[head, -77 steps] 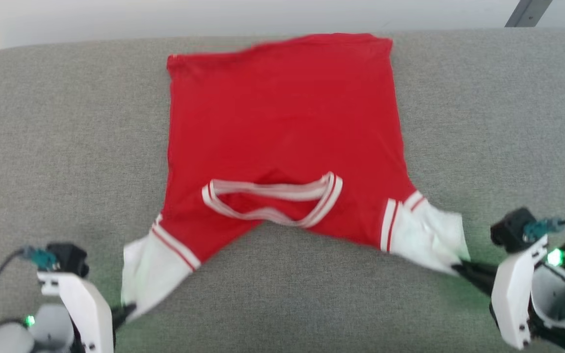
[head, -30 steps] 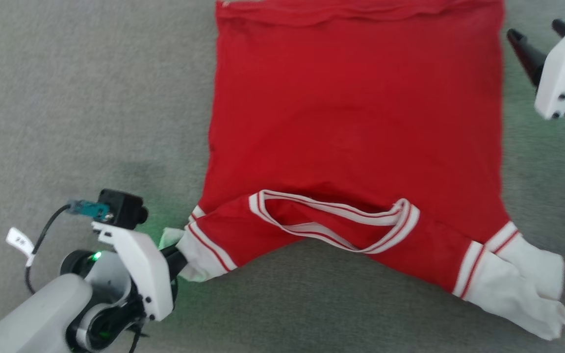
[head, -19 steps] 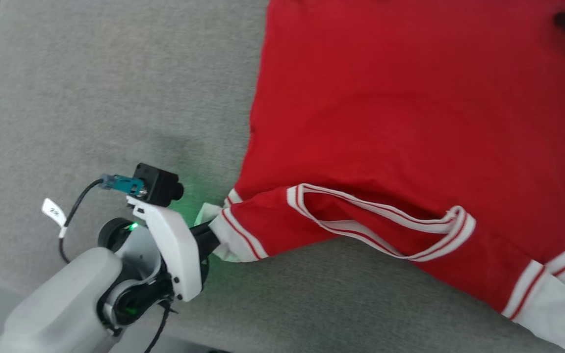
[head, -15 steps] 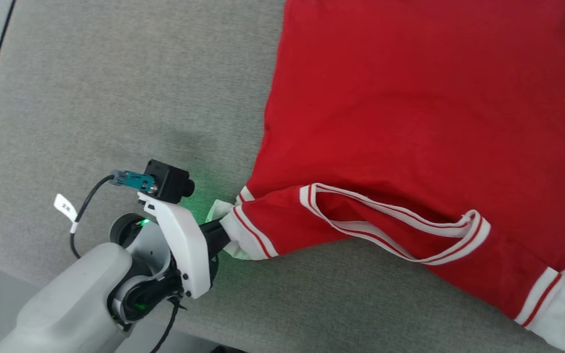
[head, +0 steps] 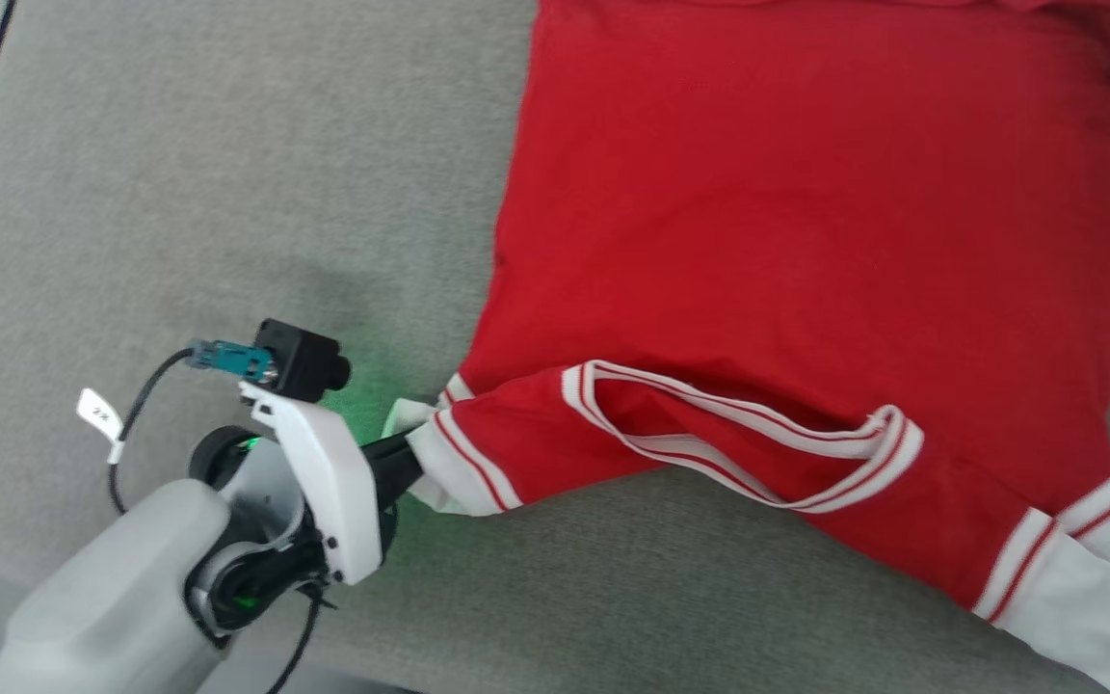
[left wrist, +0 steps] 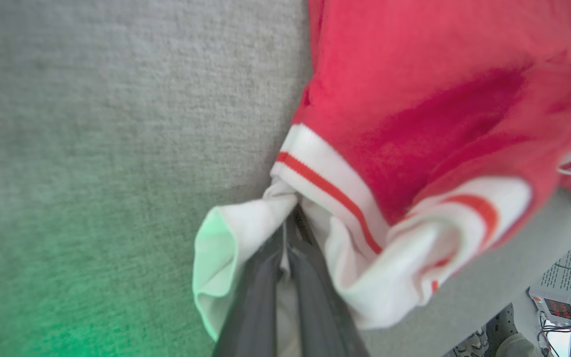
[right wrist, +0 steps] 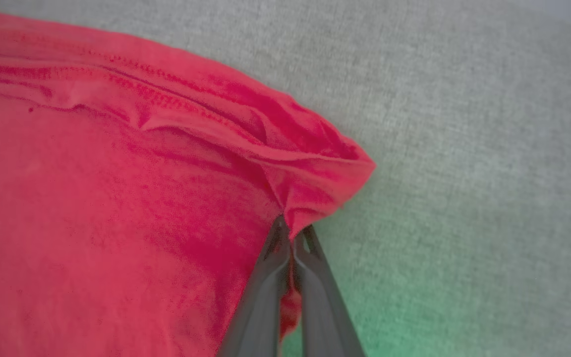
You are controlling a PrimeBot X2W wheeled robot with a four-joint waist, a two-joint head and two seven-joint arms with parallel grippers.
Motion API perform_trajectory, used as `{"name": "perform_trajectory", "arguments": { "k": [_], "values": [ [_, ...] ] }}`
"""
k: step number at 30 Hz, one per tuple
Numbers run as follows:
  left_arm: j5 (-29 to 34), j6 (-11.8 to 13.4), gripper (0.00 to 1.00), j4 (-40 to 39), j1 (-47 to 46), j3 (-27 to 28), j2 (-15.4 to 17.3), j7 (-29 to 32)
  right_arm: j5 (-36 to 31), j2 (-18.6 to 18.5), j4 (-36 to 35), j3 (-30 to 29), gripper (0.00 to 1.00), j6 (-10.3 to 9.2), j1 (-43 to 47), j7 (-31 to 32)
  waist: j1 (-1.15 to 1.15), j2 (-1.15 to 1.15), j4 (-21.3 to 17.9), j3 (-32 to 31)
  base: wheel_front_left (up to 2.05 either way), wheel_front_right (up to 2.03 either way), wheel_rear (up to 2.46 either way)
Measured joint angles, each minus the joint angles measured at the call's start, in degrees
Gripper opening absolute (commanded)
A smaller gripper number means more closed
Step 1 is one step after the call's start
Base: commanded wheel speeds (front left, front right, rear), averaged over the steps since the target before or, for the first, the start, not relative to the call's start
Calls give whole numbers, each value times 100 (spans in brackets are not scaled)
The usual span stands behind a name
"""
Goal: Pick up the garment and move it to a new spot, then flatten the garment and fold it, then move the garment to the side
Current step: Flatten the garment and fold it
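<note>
Our right gripper [right wrist: 291,234], open a moment ago, now pinches the hem corner [right wrist: 325,183] of the garment [head: 806,241] at upper right. Our left gripper [head: 409,463] grips the white sleeve [head: 459,472] at lower left. The garment lies mid-frame, probably ready for stretching flat.

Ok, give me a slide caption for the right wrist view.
Right arm's fingers pinch a hem corner of the red garment lying on the grey cushion.
</note>
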Motion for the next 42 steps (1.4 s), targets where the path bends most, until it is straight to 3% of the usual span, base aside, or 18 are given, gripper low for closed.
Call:
{"name": "perform_trajectory", "arguments": {
  "k": [5,11,16,21,27,33,34,35,36,37,42],
  "values": [
    [-22,69,0,-18,106,100,282,-10,846,-224,-999,643,0,0,725,100,0,0,-336,-193,0,0,0],
    [-66,364,0,-171,292,199,635,18,1669,-575,-2499,1043,0,0,1840,564,0,0,-778,-471,0,0,0],
    [-93,558,0,-281,363,293,848,32,2007,-736,-3475,988,0,0,2695,879,0,0,-1068,-660,0,0,0],
    [-190,724,0,-393,464,370,1029,62,2178,-748,-4534,567,0,-1,3805,1149,0,-1,-1392,-867,0,0,0],
    [-207,766,0,-525,473,363,1039,123,1992,-260,-5263,-304,0,-3,5086,1203,0,0,-1594,-996,0,0,0],
    [-202,754,0,-513,473,343,1006,92,1604,405,-5060,-651,0,-4,5707,670,0,-1,-1605,-1002,0,0,0],
    [-197,746,0,-506,472,336,1001,80,1523,449,-4962,-673,28,-2,5722,494,0,0,-1603,-1006,0,0,0],
    [-197,743,0,-492,475,333,996,69,1501,502,-4880,-688,42,5,5731,359,0,0,-1604,-1012,0,0,0],
    [-193,724,0,-477,478,328,994,51,1497,563,-4786,-700,46,5,5740,252,0,0,-1610,-1019,0,0,0],
    [-186,703,0,-467,479,324,989,25,1436,571,-4734,-689,98,7,5745,149,0,0,-1615,-1031,0,0,0],
    [-188,678,0,-445,591,323,992,-31,1467,658,-4769,-712,100,21,5790,-85,0,0,-1646,-1093,0,0,0]
  ]
}}
